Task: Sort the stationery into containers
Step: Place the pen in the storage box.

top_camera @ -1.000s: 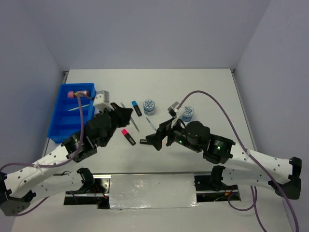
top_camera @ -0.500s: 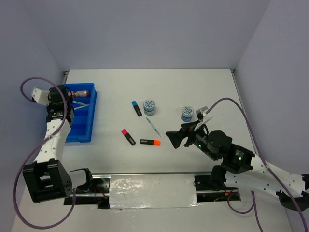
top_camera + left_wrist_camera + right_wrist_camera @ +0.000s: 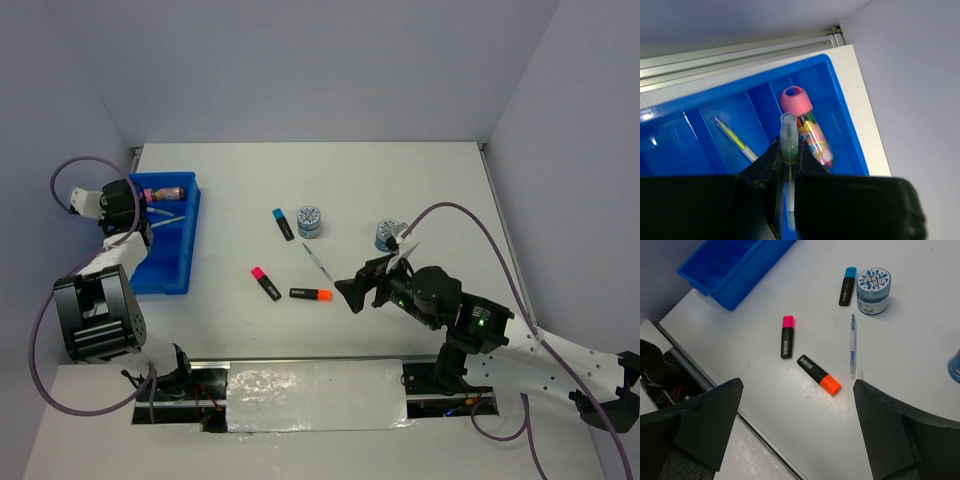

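Holding a thin pen (image 3: 788,131) pinched in nearly closed jaws, our left gripper (image 3: 790,159) hangs over the blue tray (image 3: 842,100) at far left, so we can drop it in; our right gripper (image 3: 797,385), spread wide and empty, overlooks the orange highlighter (image 3: 818,375), probably next.

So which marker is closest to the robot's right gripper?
The orange-capped marker, next to the right gripper; the pink-capped marker and blue-capped marker lie farther off.
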`<control>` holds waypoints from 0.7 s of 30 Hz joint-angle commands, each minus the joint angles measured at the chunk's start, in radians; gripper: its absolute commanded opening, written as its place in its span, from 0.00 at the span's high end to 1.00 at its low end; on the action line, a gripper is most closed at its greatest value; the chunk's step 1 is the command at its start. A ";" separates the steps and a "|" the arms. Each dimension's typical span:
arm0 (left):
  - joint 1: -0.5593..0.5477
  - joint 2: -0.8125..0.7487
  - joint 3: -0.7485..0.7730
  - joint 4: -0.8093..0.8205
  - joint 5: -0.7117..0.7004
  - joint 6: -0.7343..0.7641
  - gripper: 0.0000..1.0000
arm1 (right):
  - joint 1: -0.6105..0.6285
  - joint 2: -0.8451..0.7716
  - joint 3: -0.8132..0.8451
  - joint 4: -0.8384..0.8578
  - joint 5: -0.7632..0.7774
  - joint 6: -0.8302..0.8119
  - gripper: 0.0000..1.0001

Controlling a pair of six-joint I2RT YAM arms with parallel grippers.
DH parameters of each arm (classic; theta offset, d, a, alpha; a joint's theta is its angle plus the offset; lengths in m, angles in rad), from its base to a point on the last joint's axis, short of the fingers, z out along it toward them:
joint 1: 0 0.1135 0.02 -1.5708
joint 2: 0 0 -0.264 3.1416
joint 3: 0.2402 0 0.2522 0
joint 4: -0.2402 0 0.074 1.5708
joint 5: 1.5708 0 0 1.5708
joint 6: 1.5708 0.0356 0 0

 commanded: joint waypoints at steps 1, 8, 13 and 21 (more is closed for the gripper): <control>0.031 0.040 0.027 0.110 0.038 0.007 1.00 | -0.004 0.002 0.006 0.053 -0.018 -0.037 0.00; 0.046 0.109 0.004 0.176 0.078 0.016 0.90 | -0.004 -0.009 0.001 0.053 -0.004 -0.040 0.00; 0.046 0.123 0.021 0.136 0.079 0.016 0.69 | -0.004 -0.018 0.001 0.047 -0.012 -0.041 0.00; 0.044 0.093 0.006 0.096 0.079 0.012 0.30 | -0.004 0.014 0.004 0.056 -0.024 -0.044 0.00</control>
